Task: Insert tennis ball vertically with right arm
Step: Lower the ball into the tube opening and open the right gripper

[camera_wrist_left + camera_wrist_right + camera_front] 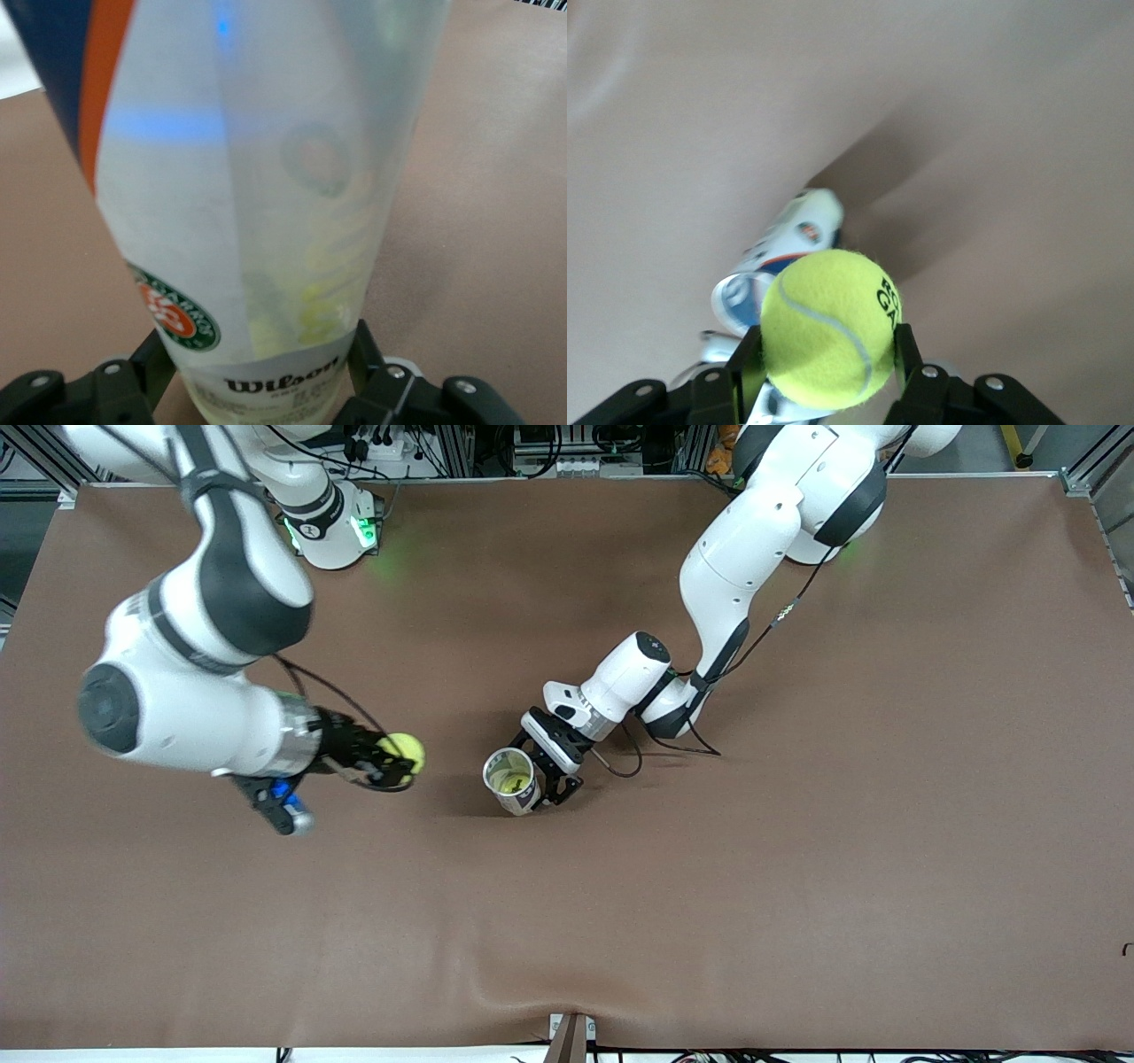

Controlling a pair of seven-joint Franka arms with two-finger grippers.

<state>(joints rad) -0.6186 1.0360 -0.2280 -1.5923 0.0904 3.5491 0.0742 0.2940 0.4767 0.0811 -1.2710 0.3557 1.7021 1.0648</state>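
Beside the can point(513, 780) clamped upright in left gripper point(551, 769) jaws, right gripper point(396, 763) jaws hold tennis ball point(403, 753) above desk point(797, 868).

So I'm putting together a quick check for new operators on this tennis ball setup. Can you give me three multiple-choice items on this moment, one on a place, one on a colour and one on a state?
1. Where is the tennis ball?
A. lying on the table
B. between the fingers of the right gripper
C. at the bottom of the can

2. What colour is the table cover?
A. brown
B. green
C. white

3. How does the ball can stand?
A. lying flat, mouth toward the right arm's base
B. upside down on the table
C. upright with its mouth open upward, gripped by the left gripper

Answers: 1 B, the right wrist view shows the fingers on both sides of the ball; 2 A, the front view shows brown all over; 3 C, the front view looks down into the open mouth and the left wrist view shows fingers on either side of the can.
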